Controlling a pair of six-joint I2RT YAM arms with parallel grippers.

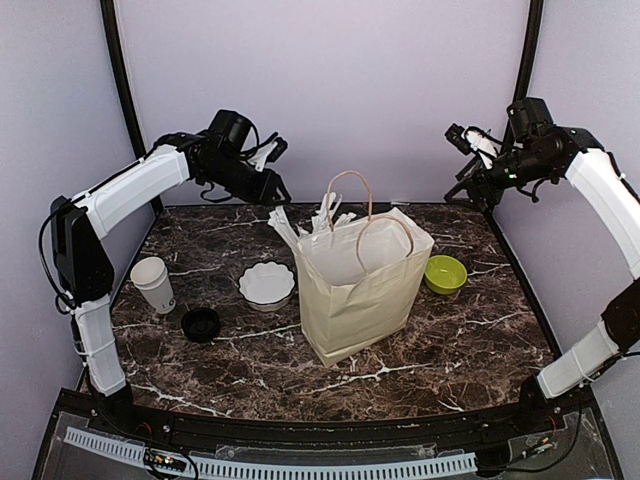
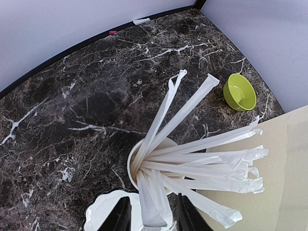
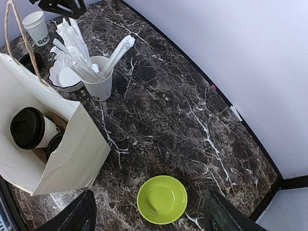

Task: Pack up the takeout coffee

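worktop (image 1: 450,340) is dark brown marble with white veins. bag (image 1: 350,300) is cream, small bowl (image 1: 445,272) lime green, straws (image 2: 192,159) white. cups (image 3: 29,129) white with black lids. scalloped bowl (image 1: 267,284) white too.

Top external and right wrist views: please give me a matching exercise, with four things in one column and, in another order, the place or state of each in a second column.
Things
1. lidded coffee cup
2. open paper cup
3. green bowl
4. loose black lid

Places or states
A. on the table, to the right of the paper bag
B. inside the paper bag
C. lying flat on the table, on no cup
D. standing upright at the left, without a lid

Pairs: 1-B, 2-D, 3-A, 4-C
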